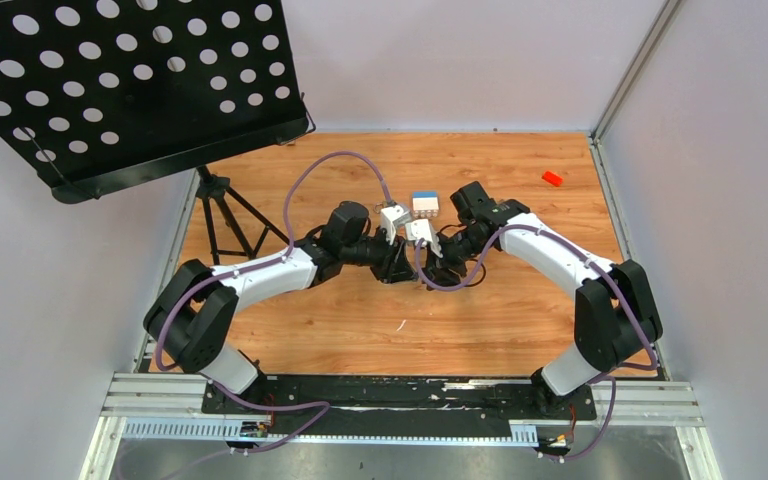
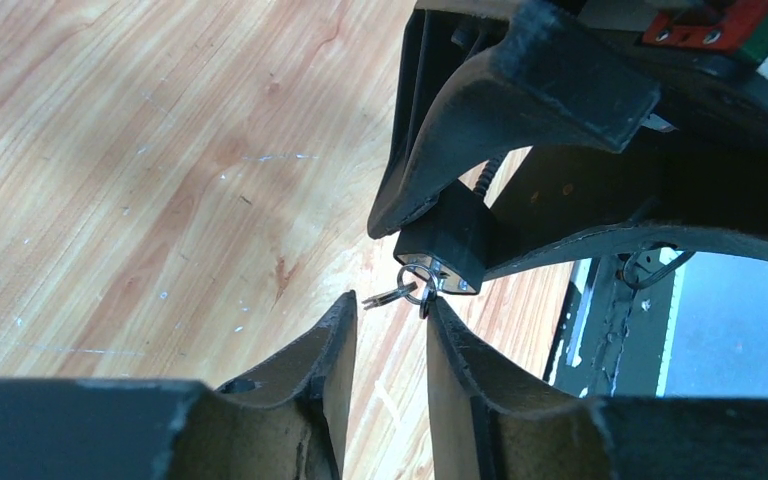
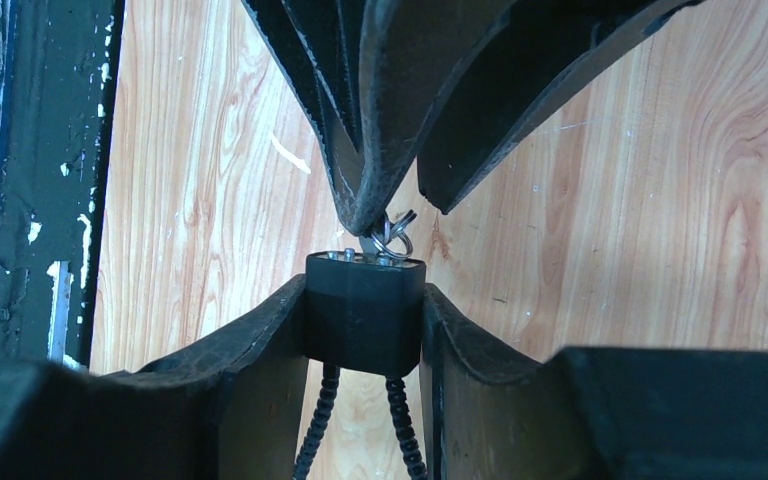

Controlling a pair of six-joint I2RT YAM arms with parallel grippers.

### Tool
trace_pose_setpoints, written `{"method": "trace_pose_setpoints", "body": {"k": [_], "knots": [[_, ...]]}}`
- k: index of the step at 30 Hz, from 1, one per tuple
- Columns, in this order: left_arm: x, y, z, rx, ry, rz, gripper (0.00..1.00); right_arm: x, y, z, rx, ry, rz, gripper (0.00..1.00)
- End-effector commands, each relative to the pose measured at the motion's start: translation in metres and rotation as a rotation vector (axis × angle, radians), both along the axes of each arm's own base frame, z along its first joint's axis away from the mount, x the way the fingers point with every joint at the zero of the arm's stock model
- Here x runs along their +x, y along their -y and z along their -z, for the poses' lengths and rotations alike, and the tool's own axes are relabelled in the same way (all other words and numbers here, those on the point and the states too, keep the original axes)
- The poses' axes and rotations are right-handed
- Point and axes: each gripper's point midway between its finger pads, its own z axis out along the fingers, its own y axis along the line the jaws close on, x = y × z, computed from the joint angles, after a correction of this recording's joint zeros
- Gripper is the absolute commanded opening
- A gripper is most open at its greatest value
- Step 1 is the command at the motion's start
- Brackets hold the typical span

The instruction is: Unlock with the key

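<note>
My right gripper (image 3: 365, 305) is shut on a blocky black lock body (image 3: 365, 312), held above the wooden table. Two black ribbed cable ends (image 3: 402, 425) run from the body back between the fingers. The small grey key (image 3: 372, 243) stands in the lock's metal face, with a wire ring (image 3: 397, 230) on it. In the left wrist view the lock (image 2: 450, 238) carries the ring (image 2: 411, 281), and a spare key (image 2: 384, 296) hangs from that ring. My left gripper (image 2: 390, 308) is open. Its right fingertip (image 2: 442, 312) rests against the key's head and nothing is clamped.
A black perforated music stand (image 1: 130, 90) on a tripod (image 1: 222, 215) fills the back left. A small white and blue box (image 1: 424, 203) lies just behind the grippers, and a red block (image 1: 552, 178) lies at the back right. A black rail (image 3: 30, 180) runs along the table's near edge.
</note>
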Motion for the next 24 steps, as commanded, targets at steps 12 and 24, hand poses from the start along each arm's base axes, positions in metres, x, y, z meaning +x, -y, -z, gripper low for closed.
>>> {"method": "trace_pose_setpoints", "body": {"k": [12, 24], "knots": [[0.006, 0.030, -0.069, -0.195, 0.383, 0.171, 0.07, -0.028, -0.010, -0.009, 0.051, -0.290, 0.084, 0.00], [-0.008, 0.032, -0.057, -0.140, 0.616, 0.310, 0.00, -0.031, -0.015, 0.002, 0.057, -0.439, 0.087, 0.00]]}}
